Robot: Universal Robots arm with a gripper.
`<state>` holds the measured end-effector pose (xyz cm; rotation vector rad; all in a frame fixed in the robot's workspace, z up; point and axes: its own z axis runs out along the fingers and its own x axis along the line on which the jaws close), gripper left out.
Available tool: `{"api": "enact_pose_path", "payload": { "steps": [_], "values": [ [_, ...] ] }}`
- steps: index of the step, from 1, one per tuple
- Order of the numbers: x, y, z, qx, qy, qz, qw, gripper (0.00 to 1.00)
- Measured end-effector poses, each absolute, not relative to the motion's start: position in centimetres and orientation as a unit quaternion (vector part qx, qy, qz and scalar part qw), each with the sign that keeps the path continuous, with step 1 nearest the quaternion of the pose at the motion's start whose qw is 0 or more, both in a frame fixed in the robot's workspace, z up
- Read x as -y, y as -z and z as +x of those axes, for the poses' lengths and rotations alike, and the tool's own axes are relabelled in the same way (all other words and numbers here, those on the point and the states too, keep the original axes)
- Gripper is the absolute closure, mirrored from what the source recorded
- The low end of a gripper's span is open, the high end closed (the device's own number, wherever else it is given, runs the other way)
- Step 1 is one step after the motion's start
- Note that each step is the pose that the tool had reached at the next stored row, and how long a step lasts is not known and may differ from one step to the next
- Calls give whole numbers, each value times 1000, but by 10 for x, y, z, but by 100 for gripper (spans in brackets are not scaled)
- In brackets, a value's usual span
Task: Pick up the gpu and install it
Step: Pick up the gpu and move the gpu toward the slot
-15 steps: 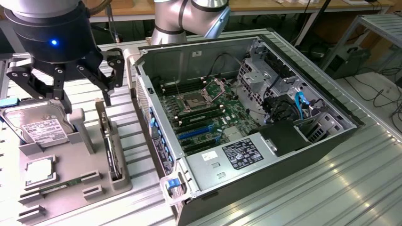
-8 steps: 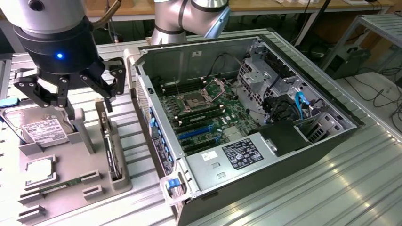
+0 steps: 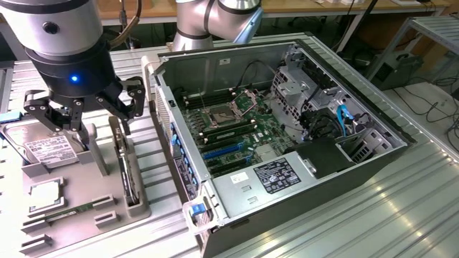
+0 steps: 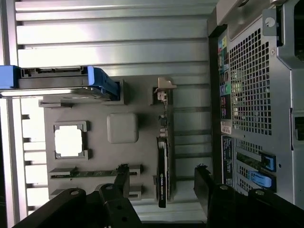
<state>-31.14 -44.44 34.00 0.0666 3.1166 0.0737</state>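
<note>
The gpu [image 3: 127, 169] stands on edge in a slot of the grey holder tray [image 3: 83, 183], to the exterior view's left of the open computer case [image 3: 287, 134]. My gripper [image 3: 86, 121] hangs open just above the tray. Its right fingers [image 3: 128, 107] are over the card's far end. In the wrist view the gpu [image 4: 162, 166] shows edge-on as a thin dark strip. It lies between the two black fingers [image 4: 121, 180] of my gripper [image 4: 162, 183] with space on both sides. Nothing is held.
The tray [image 4: 142, 95] also carries a silver hard drive [image 3: 47, 148] in a blue frame [image 4: 102, 80], a square processor chip [image 3: 44, 194] and a green memory stick [image 3: 68, 212]. The case's motherboard [image 3: 229, 134] lies exposed. Ribbed metal table [image 3: 373, 215] surrounds everything.
</note>
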Motion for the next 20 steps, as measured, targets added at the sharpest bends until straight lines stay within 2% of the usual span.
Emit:
{"api": "enact_pose_path", "payload": {
  "steps": [20],
  "values": [
    [460, -302, -304, -999, -24, 21, 12, 34]
  ]
}}
